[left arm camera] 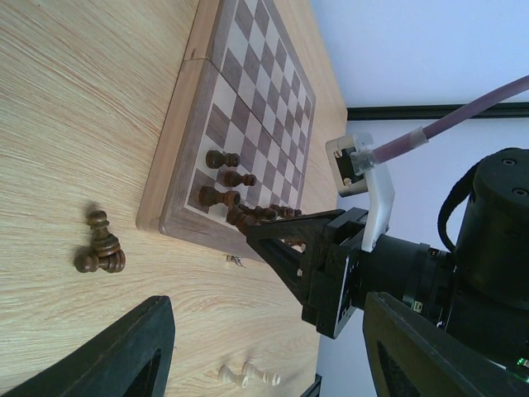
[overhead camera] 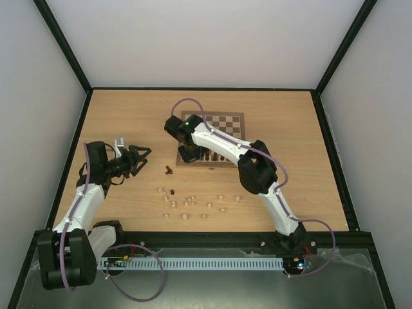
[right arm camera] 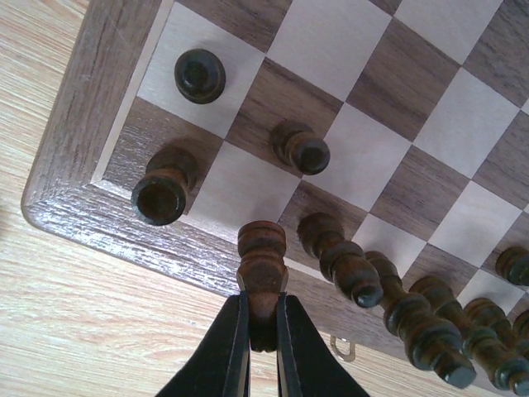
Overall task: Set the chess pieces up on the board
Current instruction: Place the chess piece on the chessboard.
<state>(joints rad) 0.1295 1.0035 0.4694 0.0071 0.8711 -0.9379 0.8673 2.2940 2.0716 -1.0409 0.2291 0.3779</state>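
While your arms' bases sat at the near edge of the desk (overhead camera: 296, 148), the pale chess pieces (overhead camera: 190, 205) lay scattered on the wood just ahead of them, with a clump of dark pieces (overhead camera: 169, 170) a little farther out. Your left tool (overhead camera: 145, 158) hung over bare desk to the left of that clump, its jaws parted partway and nothing between them. Beyond, your right tool (right arm camera: 263, 308) was pinched tight on a dark piece (right arm camera: 262, 252), held over the border at the near left corner of the board (right arm camera: 87, 116); whether it touched the wood, you could not tell. Past it, three corner pieces (right arm camera: 302, 149) stood on squares, and a row of dark pieces (right arm camera: 355, 277) ran along the near edge.
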